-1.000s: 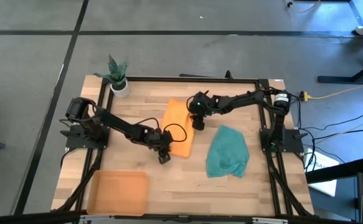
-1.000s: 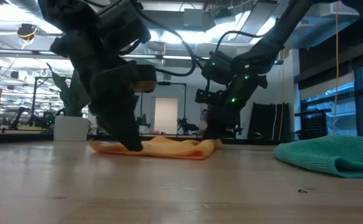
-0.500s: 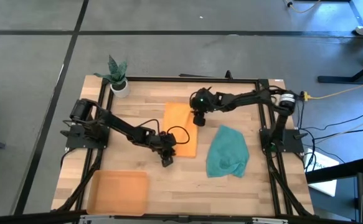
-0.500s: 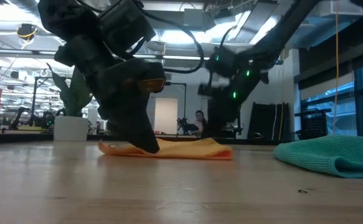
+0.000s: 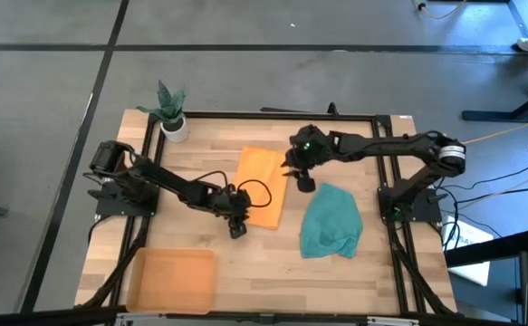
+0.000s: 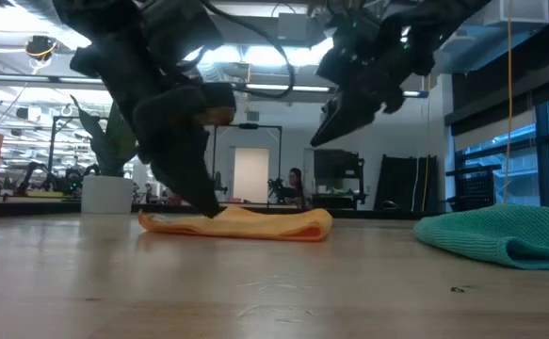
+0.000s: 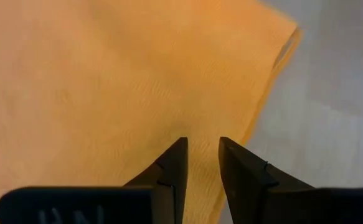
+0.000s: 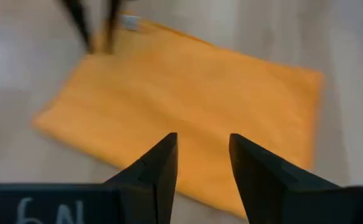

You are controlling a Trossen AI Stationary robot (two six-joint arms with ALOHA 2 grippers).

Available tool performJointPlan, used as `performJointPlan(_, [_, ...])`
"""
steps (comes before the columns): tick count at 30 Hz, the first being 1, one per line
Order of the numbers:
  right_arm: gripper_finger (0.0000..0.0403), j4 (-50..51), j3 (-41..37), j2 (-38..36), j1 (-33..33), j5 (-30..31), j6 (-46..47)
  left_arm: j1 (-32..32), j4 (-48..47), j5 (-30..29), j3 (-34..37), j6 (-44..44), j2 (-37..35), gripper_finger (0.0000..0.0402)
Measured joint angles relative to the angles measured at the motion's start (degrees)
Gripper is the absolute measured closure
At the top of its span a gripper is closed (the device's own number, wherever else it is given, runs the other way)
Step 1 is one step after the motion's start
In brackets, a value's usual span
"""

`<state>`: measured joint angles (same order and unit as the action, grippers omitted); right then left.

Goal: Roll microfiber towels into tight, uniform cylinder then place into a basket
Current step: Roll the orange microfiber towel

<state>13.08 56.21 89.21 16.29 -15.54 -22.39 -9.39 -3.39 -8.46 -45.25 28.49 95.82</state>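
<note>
Orange towel (image 5: 262,186) lies flat near the middle of the wooden table (image 5: 200,235), its long side running away from the front edge; in the low view it reads as a thin, slightly rumpled strip (image 6: 241,223) on the boards. The left gripper (image 5: 237,220) is down at the towel's near left corner — its wrist view shows two dark fingers (image 7: 169,177) with a narrow gap between them, tips over the cloth's edge (image 7: 125,93), nothing visibly pinched. The right gripper (image 5: 303,178) is raised off the table just past the towel's right edge, between the orange cloth and the teal towel (image 5: 331,220); its fingers (image 8: 153,171) stand apart with nothing between them, looking down on the orange towel (image 8: 187,112) from above, and the left arm's fingers show blurred at the cloth's far corner in that view.

Teal towel lies in a loose, crumpled heap to the right, well clear of the orange one — unrolled. The basket (image 5: 171,280) sits at the table's front left corner, apart from both towels. A small potted plant (image 5: 171,110) stands at the back left corner.
</note>
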Motion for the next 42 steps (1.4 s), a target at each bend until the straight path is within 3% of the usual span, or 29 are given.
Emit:
performJointPlan(9, [0.0256,2.42,-0.04,0.5,-8.84,-2.72,-8.27,0.81,-9.69,-2.76,-0.05,-2.08,-9.0,0.0319])
performJointPlan(16, [0.0256,2.61,-0.01,3.15,-10.87,-5.19,-12.89,0.88,-23.42,-6.01,-0.09,-1.62,-13.48,0.0319])
performJointPlan(26, [0.0256,-0.27,-0.01,11.67,-13.88,-10.11,-16.23,0.75,-25.6,-1.47,-0.09,-3.64,-13.01,0.0319])
performJointPlan(42, [0.0256,-11.9,-0.01,20.52,-18.96,-7.38,-17.29,0.74,-27.56,-1.37,-0.09,-7.72,-13.03,0.0319])
